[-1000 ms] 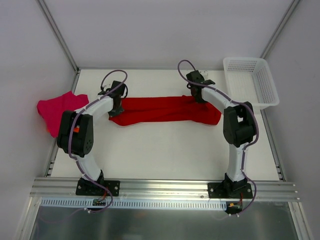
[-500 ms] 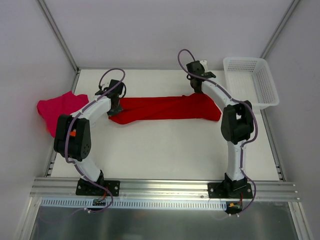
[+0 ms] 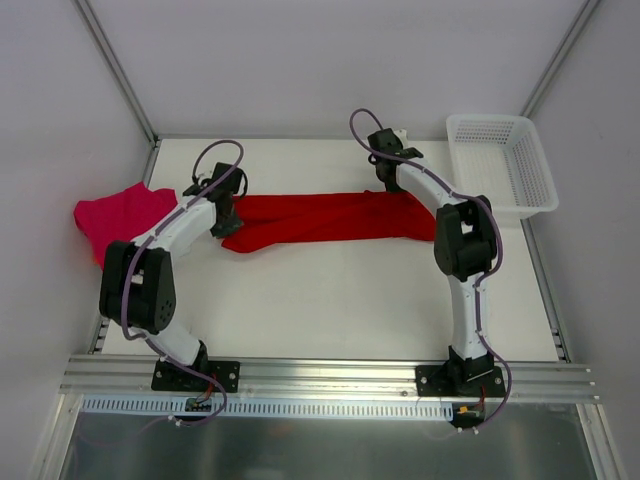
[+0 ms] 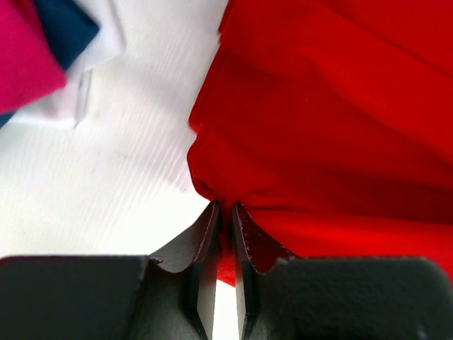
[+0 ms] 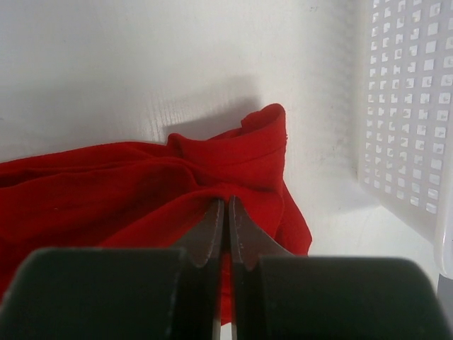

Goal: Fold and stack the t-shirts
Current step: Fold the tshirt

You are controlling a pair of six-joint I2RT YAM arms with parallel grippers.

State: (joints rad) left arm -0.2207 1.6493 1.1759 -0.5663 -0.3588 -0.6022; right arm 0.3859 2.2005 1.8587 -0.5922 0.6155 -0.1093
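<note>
Tabletop [image 3: 330, 300] holds the red t-shirt [image 3: 330, 218], stretched out long. The left gripper [image 4: 226, 207] pinches its left end, the right gripper [image 5: 226, 202] its right end. The pink t-shirt [image 3: 110, 215] lies by the left edge.

Both arms are stretched well forward from their bases. The left arm [image 3: 178, 222] leans out, then bends inward at the elbow, with its wrist tipped downward. The left gripper [image 4: 226, 207] is pinched tight, fingers almost meeting on a fold of the red t-shirt [image 4: 333, 106] right at their tips. The right arm [image 3: 452, 215] rises straight from its base, forearm angled inward. The right gripper [image 5: 226, 202] is clamped just as hard, with cloth bunched between its fingertips.
</note>
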